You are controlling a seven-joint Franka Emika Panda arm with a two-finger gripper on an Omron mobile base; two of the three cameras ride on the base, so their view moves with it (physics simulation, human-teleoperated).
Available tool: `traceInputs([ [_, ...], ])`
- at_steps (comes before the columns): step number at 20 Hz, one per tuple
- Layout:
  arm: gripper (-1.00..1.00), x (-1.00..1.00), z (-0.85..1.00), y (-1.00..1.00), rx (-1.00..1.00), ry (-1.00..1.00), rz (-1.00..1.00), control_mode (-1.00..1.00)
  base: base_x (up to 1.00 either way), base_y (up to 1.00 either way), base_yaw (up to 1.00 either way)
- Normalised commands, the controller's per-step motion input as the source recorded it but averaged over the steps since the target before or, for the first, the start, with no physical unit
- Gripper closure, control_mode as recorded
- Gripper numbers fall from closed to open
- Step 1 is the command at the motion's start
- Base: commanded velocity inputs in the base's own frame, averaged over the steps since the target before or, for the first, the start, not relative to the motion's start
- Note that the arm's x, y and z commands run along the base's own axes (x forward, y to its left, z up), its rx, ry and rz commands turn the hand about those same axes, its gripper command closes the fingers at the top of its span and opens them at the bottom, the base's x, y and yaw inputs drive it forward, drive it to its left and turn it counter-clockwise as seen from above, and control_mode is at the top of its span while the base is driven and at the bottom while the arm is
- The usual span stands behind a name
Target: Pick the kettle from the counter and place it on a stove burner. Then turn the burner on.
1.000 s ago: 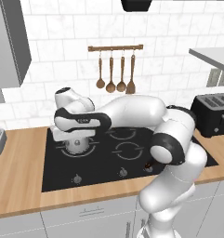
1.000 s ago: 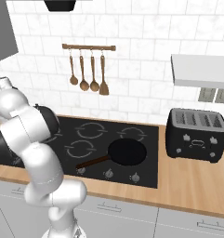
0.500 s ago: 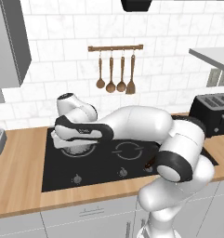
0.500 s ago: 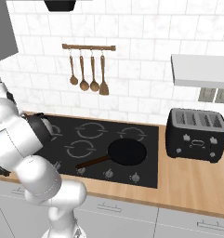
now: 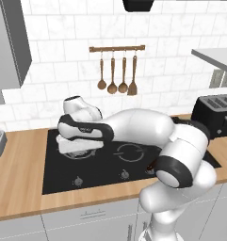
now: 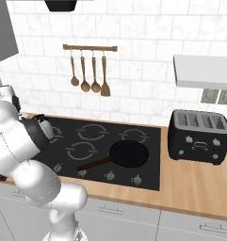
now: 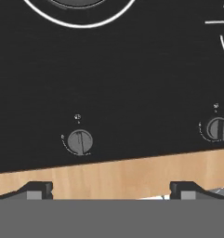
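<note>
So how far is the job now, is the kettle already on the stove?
Looks done: the kettle sits on the left side of the black cooktop, partly hidden by the arm and not held. In hand: the jaws stand open, facing a front knob. Left: turning the knob to switch the burner on; nothing grips it yet.

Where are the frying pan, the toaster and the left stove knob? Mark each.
frying pan point(image 6: 129, 154): right base view, middle of its black bowl.
toaster point(image 6: 198, 136): right base view, dark front face.
left stove knob point(image 7: 80, 141): hand view, centre of the grey dial.
</note>
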Motion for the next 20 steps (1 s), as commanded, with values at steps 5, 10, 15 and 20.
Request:
traceInputs([
  [5,-1.00,0.00,-0.09,0.01,0.00,0.12,0.00,-1.00,0.00,0.00,0.00],
  [10,-1.00,0.00,-0.21,0.02,0.00,0.10,0.00,-1.00,0.00,0.00,0.00],
  [15,-1.00,0.00,-0.33,0.09,0.00,0.01,0.00,-1.00,0.00,0.00,0.00],
  [20,-1.00,0.04,-0.30,0.30,-0.02,0.14,0.00,-1.00,0.00,0.00,0.00],
])
